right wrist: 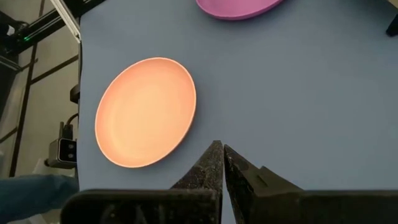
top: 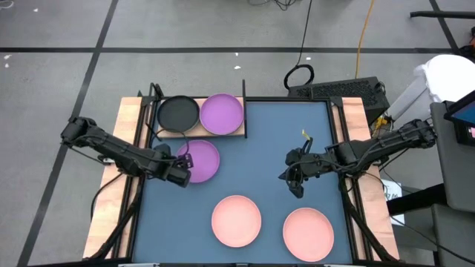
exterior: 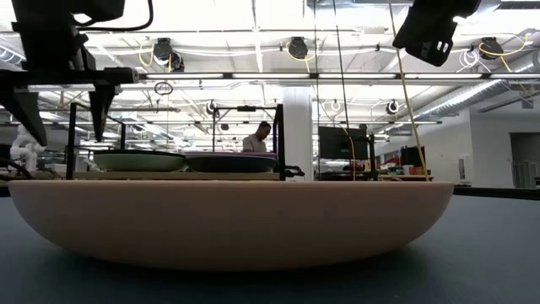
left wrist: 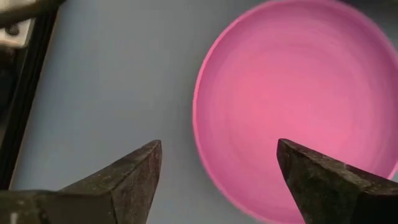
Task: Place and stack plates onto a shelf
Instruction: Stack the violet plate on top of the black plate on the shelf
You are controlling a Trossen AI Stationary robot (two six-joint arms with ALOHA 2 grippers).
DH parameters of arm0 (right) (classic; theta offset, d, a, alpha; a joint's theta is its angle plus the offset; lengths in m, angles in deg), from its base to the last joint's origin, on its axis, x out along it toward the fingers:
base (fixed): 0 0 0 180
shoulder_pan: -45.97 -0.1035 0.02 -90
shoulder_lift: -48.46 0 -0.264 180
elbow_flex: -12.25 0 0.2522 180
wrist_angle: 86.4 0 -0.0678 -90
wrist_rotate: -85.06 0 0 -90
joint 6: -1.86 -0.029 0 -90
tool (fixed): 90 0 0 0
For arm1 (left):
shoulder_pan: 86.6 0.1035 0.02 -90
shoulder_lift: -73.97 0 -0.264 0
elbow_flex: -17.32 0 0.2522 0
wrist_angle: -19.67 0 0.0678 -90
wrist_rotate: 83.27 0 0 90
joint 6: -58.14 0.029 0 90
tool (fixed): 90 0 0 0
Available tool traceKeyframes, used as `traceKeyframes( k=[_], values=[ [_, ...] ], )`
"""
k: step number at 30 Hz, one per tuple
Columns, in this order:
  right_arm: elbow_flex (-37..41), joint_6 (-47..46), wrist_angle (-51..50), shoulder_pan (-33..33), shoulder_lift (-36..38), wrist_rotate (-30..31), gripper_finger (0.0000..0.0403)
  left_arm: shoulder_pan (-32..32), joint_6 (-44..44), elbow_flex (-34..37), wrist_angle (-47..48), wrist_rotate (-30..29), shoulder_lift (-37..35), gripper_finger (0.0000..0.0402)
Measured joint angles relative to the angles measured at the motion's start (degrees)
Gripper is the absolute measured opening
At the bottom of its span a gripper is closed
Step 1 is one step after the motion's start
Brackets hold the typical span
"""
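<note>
Hovering with spread fingers, the left gripper point(top: 183, 169) is shown at the edge of a round matte purple plate point(top: 201, 160) on the blue-grey mat point(top: 260, 141).

On the small light-wood shelf point(top: 199, 132), a black round plate point(top: 178, 113) and a second purple plate point(top: 222, 113) are seen side by side. Two salmon-pink round plates point(top: 236, 220) point(top: 308, 233) are laid apart on the mat's near part. The right gripper point(top: 294, 178) is held above the mat, well apart from the plates, its fingers point(right wrist: 214, 165) pressed together on nothing.
</note>
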Motion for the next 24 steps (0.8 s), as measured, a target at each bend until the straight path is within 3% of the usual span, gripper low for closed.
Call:
traceKeyframes(
  k=[6, 11, 18, 24],
  values=[
    [0.00, 0.11, 0.07, -0.02, 0.00, -0.19, 0.0000, 0.13, 5.33, 0.00, -1.65, -1.91, 0.00, 0.0323],
    [0.00, 1.53, 0.78, -0.02, 0.00, -0.13, 0.0000, -0.88, -1.86, 2.18, -2.62, 0.09, 1.28, 0.0323],
    [0.00, 1.49, 1.33, -0.02, 0.02, -0.07, 0.0000, -0.61, -4.78, 7.39, -12.15, -0.49, 1.11, 0.0323],
    [0.00, 1.51, 1.31, -0.02, 0.02, -0.07, 0.0000, 0.18, -5.49, 9.07, -11.65, 0.34, 1.11, 0.0323]
  ],
)
